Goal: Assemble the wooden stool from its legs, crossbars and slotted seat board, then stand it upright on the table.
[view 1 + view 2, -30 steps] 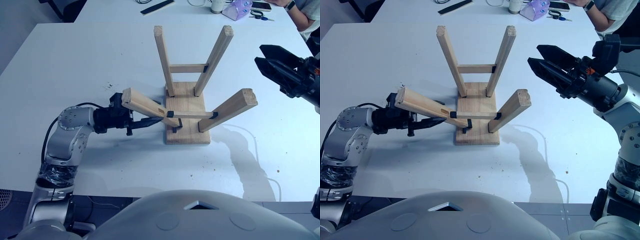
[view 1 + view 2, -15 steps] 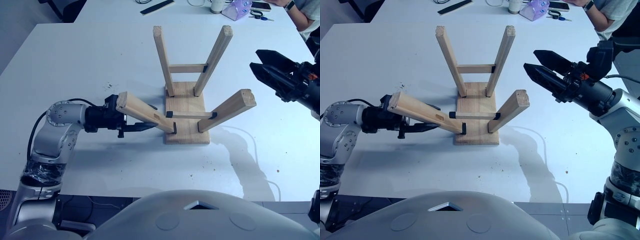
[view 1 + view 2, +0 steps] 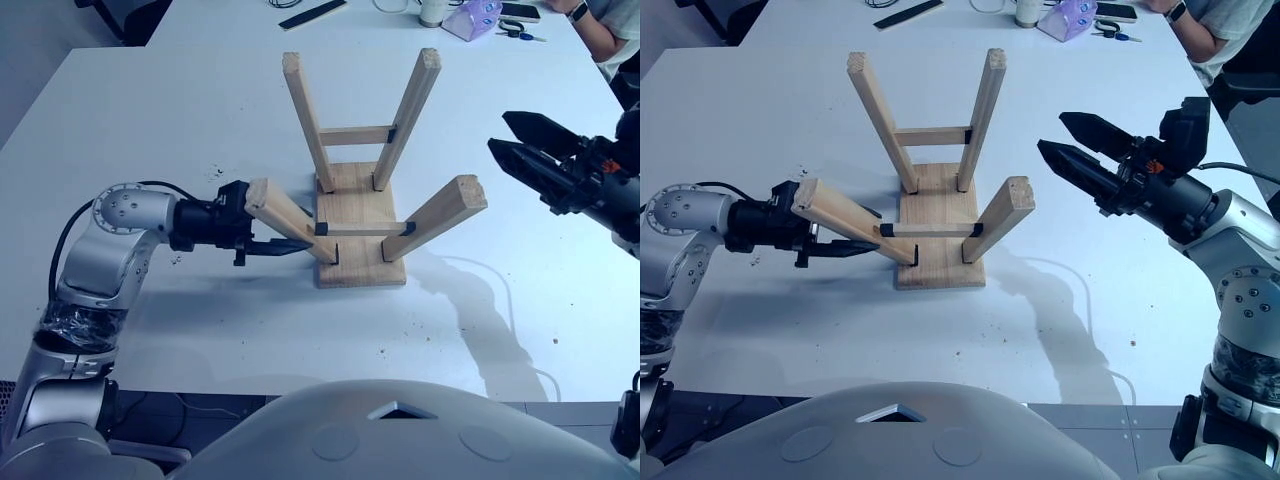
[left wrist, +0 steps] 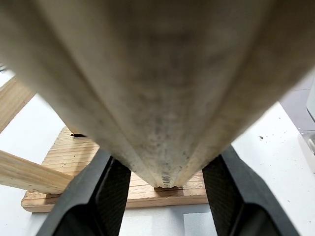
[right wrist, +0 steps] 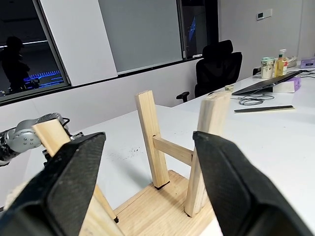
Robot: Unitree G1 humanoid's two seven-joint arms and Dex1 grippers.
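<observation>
Stool (image 3: 360,232) inverted on speckled white table (image 3: 150,110). Left gripper (image 3: 275,247), 9 o'clock, clamps a leg (image 3: 285,213); right gripper (image 3: 498,131), 3 o'clock, jaws spread. Office chair (image 5: 216,66) beyond.

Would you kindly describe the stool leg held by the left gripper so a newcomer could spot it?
On the white table lies the seat board with four legs pointing up. Of the nearer pair, take the leg on the robot's left: alone among them, it is clamped by the left gripper.
</observation>
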